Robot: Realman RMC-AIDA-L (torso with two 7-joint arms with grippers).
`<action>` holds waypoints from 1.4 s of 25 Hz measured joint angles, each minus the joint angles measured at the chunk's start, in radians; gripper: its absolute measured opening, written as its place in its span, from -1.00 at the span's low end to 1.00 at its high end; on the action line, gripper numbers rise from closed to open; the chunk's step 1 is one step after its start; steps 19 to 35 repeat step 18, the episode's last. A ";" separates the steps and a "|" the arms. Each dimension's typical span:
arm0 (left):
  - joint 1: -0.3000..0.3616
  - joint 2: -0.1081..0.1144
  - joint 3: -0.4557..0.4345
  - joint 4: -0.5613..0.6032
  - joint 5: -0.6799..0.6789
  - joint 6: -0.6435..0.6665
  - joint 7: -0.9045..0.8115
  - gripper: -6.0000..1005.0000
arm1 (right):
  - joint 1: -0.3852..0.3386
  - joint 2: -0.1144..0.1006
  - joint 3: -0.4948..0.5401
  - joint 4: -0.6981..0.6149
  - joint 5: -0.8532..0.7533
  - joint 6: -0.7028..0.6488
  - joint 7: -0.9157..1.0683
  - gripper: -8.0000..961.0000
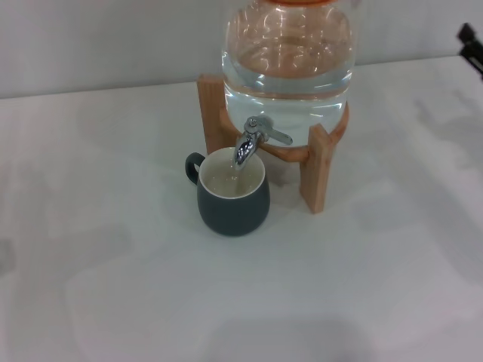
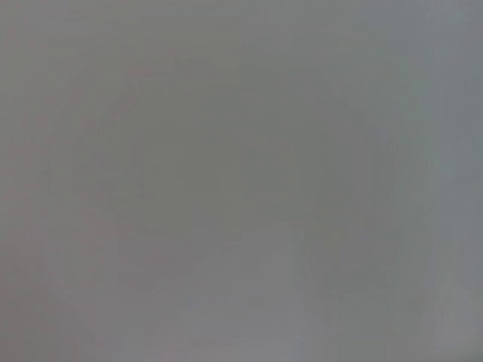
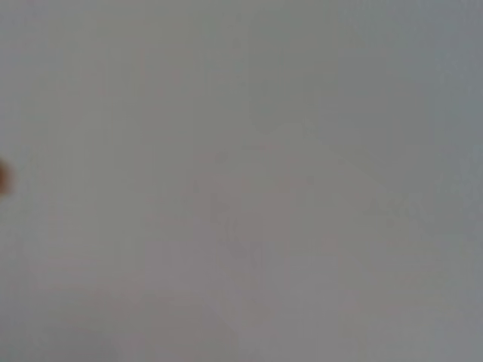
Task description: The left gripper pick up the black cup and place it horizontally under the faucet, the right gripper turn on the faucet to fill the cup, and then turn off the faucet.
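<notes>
Glazed black cup [image 1: 232, 197] under chrome faucet [image 1: 254, 139]

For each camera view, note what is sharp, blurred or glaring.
Head view: black cup and faucet sharp, highlights glinting on the glass jar, right tool only at the edge. Both wrist views: featureless grey blur.

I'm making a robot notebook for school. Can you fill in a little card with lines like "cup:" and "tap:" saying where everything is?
cup: black cup upright on the white table, under the spout, liquid inside
tap: faucet with a thin stream running into the cup
jar: glass jar of water on a wooden stand
right gripper: right gripper at the far right edge, away from the faucet
left gripper: not in view
</notes>
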 joint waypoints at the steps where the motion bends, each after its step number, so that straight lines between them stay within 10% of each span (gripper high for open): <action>1: 0.000 0.000 0.000 0.000 -0.010 0.001 0.000 -0.21 | 0.002 0.000 0.031 0.007 0.000 -0.016 -0.012 0.78; 35: 0.007 0.000 0.000 -0.001 -0.084 0.007 -0.001 -0.21 | -0.019 -0.003 0.124 0.037 0.020 -0.144 -0.056 0.78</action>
